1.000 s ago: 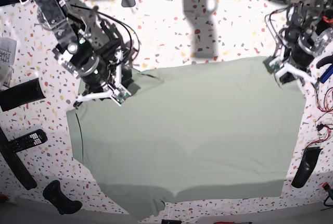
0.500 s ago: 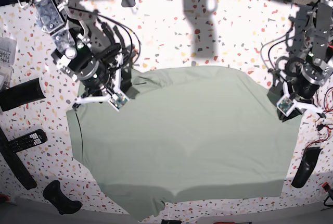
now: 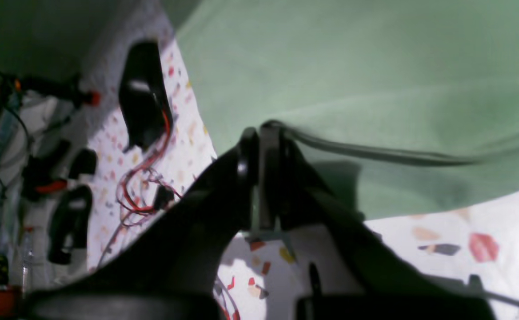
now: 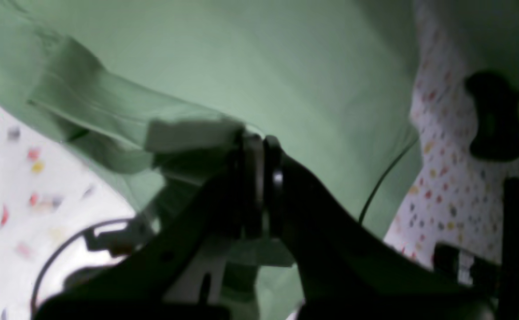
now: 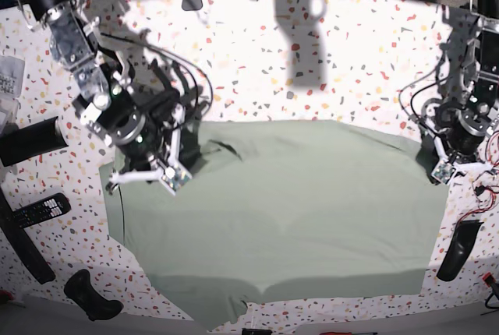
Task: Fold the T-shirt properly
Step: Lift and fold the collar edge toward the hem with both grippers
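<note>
The pale sage-green T-shirt (image 5: 296, 210) lies spread over most of the speckled table (image 5: 312, 62), its far edge pulled in toward the middle. On the left of the base view, my right gripper (image 5: 173, 178) is shut on the shirt's far left edge. The right wrist view shows bunched cloth (image 4: 108, 106) pinched at its closed tips (image 4: 257, 144). On the right of the base view, my left gripper (image 5: 443, 171) is shut on the far right corner. In the left wrist view a taut fold of the T-shirt (image 3: 375, 66) runs from the closed left gripper (image 3: 263, 133).
Beside the shirt at the left edge lie a black cylinder (image 5: 31, 140), a remote (image 5: 43, 210) and a black handle (image 5: 92, 294). At the right edge sit a black tool (image 5: 460, 249) and red wires (image 5: 485, 188). A thin black cable (image 5: 118, 202) crosses the shirt's left edge.
Both grippers have moved toward the table's front, dragging the shirt's far edge with them. The right corner came down furthest, and the bare table behind the shirt has widened.
</note>
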`<state>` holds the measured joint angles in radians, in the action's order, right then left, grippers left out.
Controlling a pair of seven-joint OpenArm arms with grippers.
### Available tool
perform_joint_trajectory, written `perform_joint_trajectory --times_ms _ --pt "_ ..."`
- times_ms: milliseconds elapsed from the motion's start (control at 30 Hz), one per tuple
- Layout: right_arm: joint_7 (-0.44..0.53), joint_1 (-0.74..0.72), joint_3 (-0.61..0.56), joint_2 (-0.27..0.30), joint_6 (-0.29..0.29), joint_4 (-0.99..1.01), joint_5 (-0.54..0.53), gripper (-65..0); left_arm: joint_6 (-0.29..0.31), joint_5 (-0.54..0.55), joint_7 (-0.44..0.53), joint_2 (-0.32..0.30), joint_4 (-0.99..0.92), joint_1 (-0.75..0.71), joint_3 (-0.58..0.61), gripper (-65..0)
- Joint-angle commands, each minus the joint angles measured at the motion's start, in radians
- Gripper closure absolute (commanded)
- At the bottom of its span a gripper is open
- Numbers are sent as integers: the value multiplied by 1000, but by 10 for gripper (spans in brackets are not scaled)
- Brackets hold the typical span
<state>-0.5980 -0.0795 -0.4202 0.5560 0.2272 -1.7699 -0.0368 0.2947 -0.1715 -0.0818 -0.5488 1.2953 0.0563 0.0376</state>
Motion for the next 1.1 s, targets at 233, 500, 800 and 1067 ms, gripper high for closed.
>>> perform_joint_trajectory --times_ms 233,500,800,1067 --pt "41 -128 7 -122 12 231 77 0 -11 93 49 -12 -5 49 -10 0" --pt "31 -234 7 -234 43 261 90 0 -10 95 53 -11 -174 159 -10 0" --pt "40 -354 8 -325 43 429 90 0 27 101 52 -11 -285 218 -10 0" --pt "58 -386 8 -343 42 507 90 0 27 23 52 -2 -286 216 -10 0"
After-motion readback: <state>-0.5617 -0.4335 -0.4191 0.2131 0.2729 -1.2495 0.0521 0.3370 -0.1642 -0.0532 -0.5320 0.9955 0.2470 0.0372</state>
